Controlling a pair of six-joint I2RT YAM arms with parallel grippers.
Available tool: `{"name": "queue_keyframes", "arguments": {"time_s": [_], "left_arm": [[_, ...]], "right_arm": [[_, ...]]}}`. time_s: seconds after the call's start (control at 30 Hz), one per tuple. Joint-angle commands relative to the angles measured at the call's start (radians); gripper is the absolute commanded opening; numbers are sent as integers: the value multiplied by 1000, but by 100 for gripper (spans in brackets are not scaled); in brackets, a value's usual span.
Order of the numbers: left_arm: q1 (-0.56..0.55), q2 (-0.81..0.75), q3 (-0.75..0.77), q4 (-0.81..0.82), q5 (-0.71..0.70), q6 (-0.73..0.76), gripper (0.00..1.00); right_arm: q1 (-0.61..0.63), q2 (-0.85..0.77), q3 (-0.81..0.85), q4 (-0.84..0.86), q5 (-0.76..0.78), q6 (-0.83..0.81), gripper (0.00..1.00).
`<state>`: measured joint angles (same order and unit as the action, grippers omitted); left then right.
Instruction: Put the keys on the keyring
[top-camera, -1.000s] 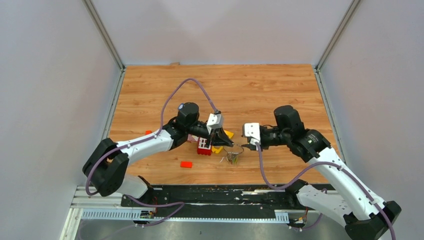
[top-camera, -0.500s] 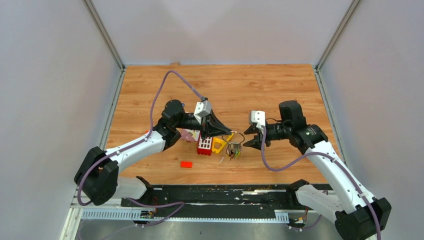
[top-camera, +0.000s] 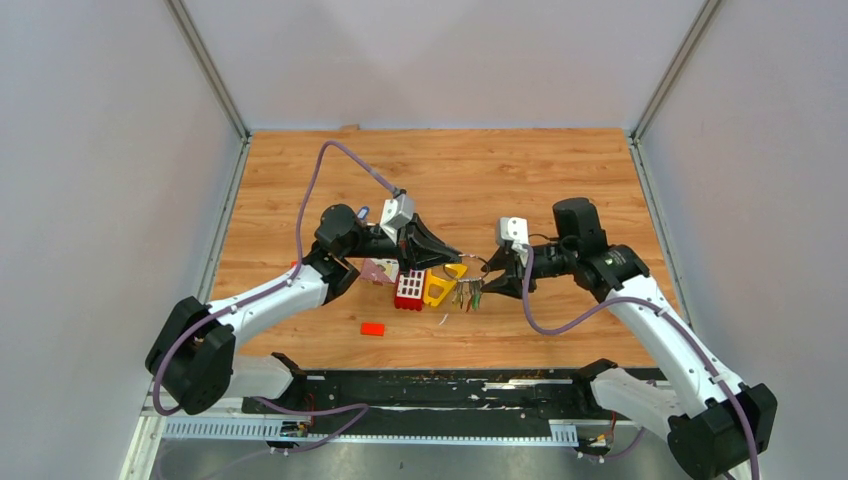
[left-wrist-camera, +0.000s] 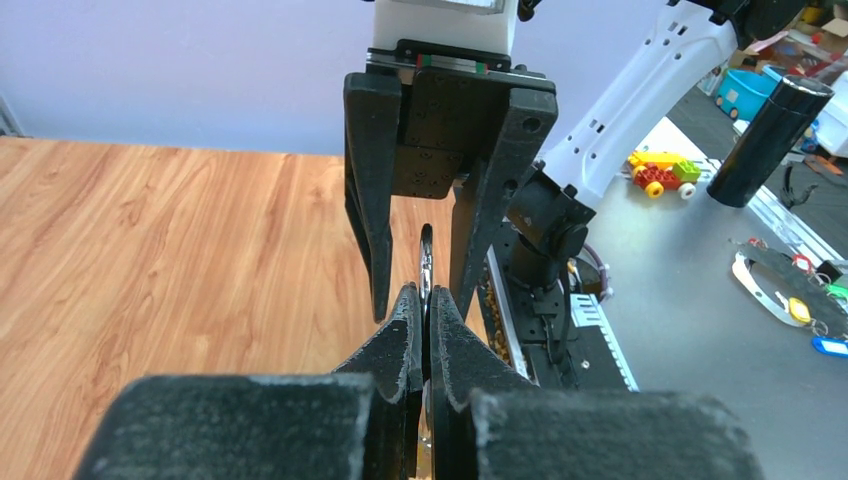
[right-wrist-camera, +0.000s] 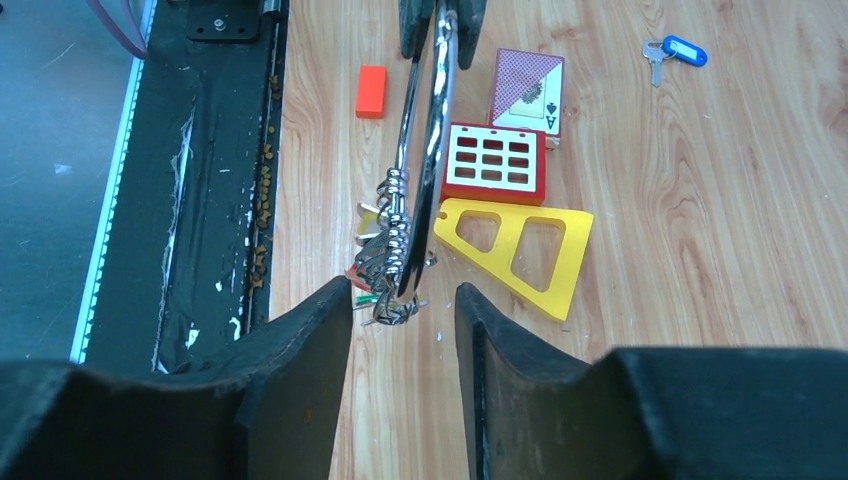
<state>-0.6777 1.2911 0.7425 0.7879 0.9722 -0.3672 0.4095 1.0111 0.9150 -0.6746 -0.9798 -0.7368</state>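
Wooden table (top-camera: 560, 170) lies under both arms. The left gripper (left-wrist-camera: 427, 300) pinches the keyring (right-wrist-camera: 425, 130) tightly and holds it above the table. A bunch of keys (right-wrist-camera: 378, 270) hangs on it. The right gripper (right-wrist-camera: 403, 292) has its fingers apart, one on each side of the keyring.

Bright even light; soft shadows; wrist-view foregrounds slightly blurred.
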Motion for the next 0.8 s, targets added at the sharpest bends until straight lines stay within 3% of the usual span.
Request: {"name": "queue_keyframes", "arguments": {"time_s": [0.0, 0.77], "left_arm": [[7, -29, -1, 89, -20, -30, 0], [19, -30, -15, 102, -21, -30, 0]], "right_arm": [[-1, 15, 5, 54, -44, 16, 41], [-1, 9, -1, 17, -10, -44, 17]]}}
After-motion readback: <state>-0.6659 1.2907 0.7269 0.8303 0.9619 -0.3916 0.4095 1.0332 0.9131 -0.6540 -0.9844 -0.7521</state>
